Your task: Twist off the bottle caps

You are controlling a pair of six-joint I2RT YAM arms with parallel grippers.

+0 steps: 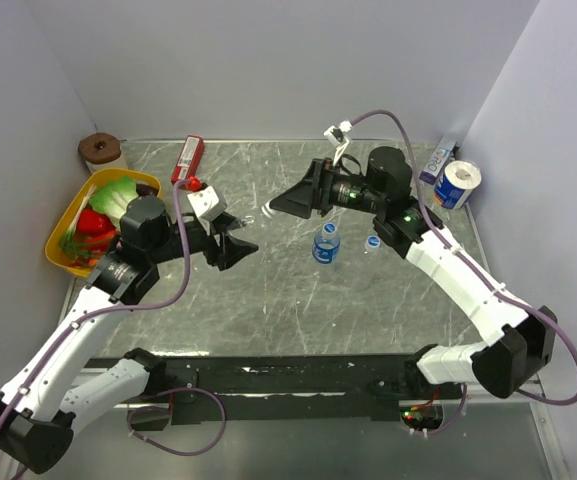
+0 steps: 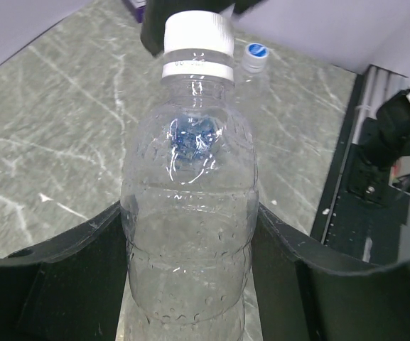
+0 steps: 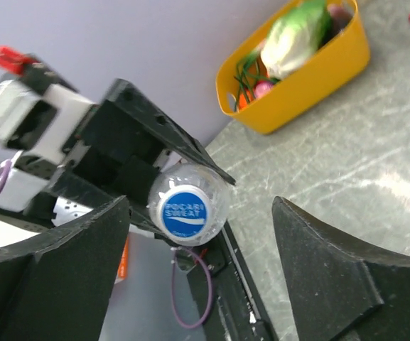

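My left gripper (image 2: 189,245) is shut on the body of a clear bottle (image 2: 190,213), with a black finger pressed on each side. Its cap (image 2: 197,39) has a white rim and points at my right gripper (image 1: 276,205). In the right wrist view the cap's blue top (image 3: 185,212) faces the camera between the fingers of my right gripper (image 3: 201,206), which is open and touches nothing. A second bottle (image 1: 326,243) with a blue label stands on the table to the right. A third, clear bottle with a blue-and-white cap (image 1: 373,241) sits beside it.
A yellow basket (image 1: 68,215) of vegetables stands at the left edge. A red box (image 1: 187,158) and a brown round object (image 1: 100,150) lie at the back left. A toilet roll (image 1: 458,183) and a small carton (image 1: 438,160) stand at the back right.
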